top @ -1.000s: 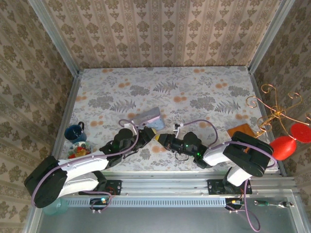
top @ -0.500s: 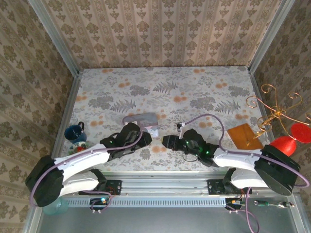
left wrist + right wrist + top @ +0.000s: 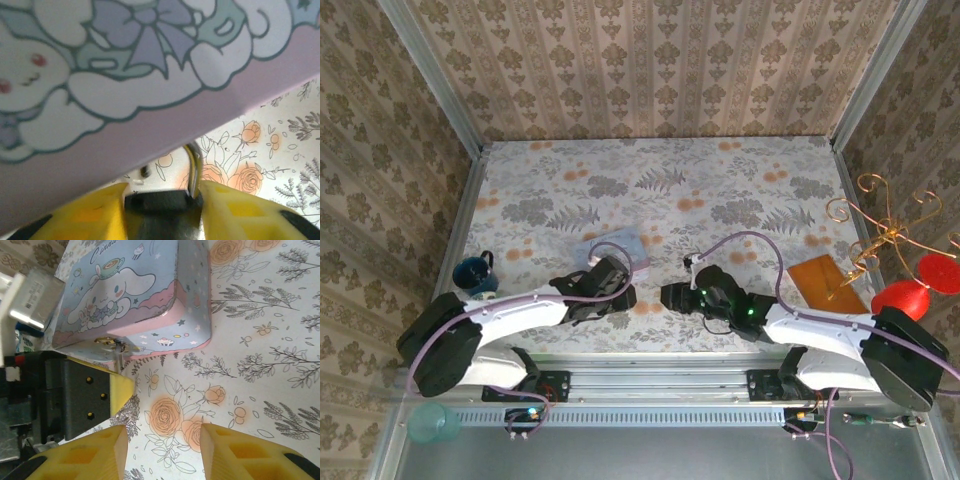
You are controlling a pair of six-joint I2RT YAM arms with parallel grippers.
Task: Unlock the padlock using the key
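Observation:
The black padlock (image 3: pixel 160 202) sits between the yellow fingers of my left gripper (image 3: pixel 162 188), which is part open around it. Its metal shackle (image 3: pixel 193 165) rises to the underside of the pale blue picture tin (image 3: pixel 150 75). From above, the left gripper (image 3: pixel 623 295) is at the tin's (image 3: pixel 618 244) near edge. My right gripper (image 3: pixel 164 432) is open over bare flowered cloth and faces the left gripper's finger (image 3: pixel 117 387). A small brass piece (image 3: pixel 106 342) shows at the tin's (image 3: pixel 135 290) wall. I cannot tell whether it is the key.
A dark blue mug (image 3: pixel 472 272) stands at the left edge. At the right are an orange-brown board (image 3: pixel 817 274), a gold wire stand (image 3: pixel 880 232) and a red object (image 3: pixel 902 300). The far half of the flowered table (image 3: pixel 660 185) is bare.
The two grippers met tip to tip a second ago and now stand apart. The right one has opened and drawn back to the right. The tin has shifted a little.

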